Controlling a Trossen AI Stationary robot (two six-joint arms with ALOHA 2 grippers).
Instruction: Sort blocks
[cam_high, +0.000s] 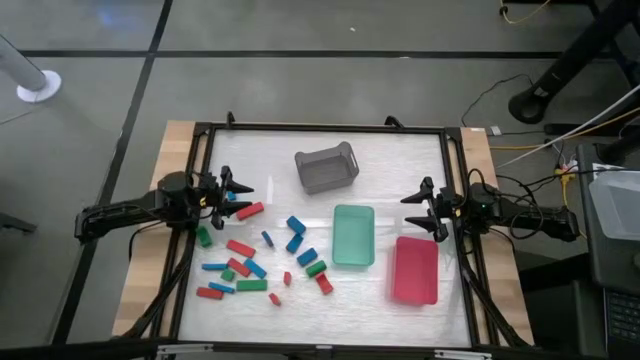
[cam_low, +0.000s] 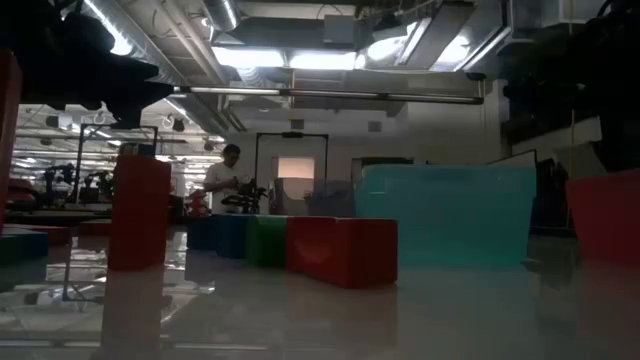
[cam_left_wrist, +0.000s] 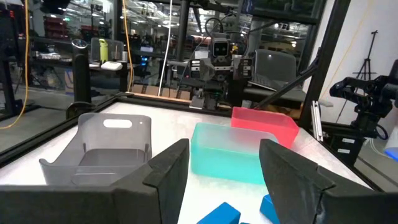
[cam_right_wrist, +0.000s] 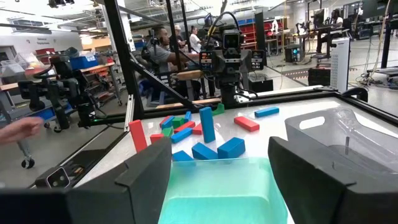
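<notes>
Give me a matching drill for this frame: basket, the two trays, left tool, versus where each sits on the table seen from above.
Things:
1. grey basket
2. green tray
3. red tray
4. left tool

Places in the high view:
A. nearest the right arm, lower right
B. upper middle of the table
C. left edge, above the scattered blocks
D. centre, between the blocks and the red tray

Pairs: 1-B, 2-D, 3-A, 4-C

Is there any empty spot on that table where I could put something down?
Yes: the strip along the near edge below the red tray, and the far-left corner beside the grey basket. It's crowded among the blocks left of the green tray.
</notes>
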